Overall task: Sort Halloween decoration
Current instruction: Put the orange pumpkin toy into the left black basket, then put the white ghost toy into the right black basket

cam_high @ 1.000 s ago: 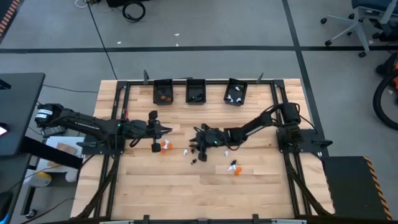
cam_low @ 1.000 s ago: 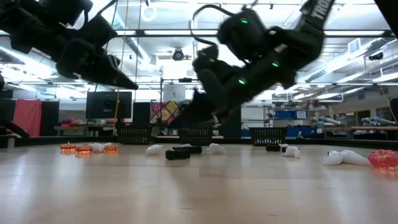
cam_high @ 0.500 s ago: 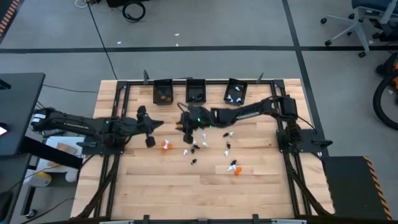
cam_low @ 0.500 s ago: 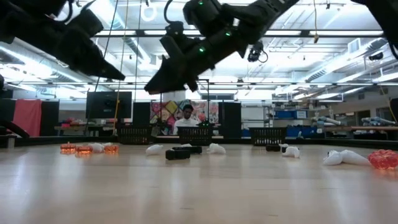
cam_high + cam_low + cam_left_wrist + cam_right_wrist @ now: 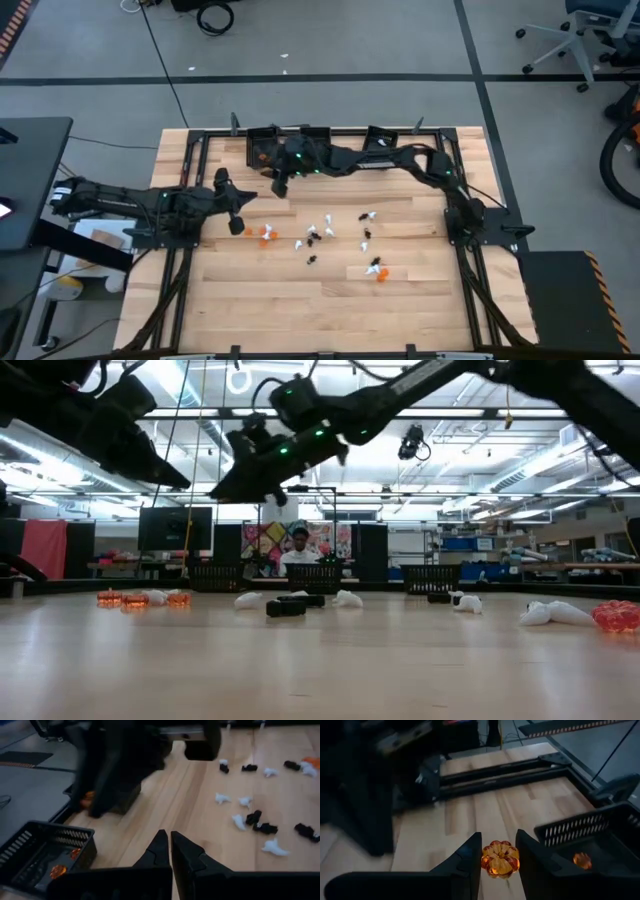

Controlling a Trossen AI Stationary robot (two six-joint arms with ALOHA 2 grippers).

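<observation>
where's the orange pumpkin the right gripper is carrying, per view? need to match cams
High view: hidden under the right gripper, near the left bin.
Low view: not discernible; only the right gripper shows, raised.
Left wrist view: not discernible behind the dark right arm.
Right wrist view: orange pumpkin pinched between the fingers.
Shared landmark: the left bin, holding orange pieces.
</observation>
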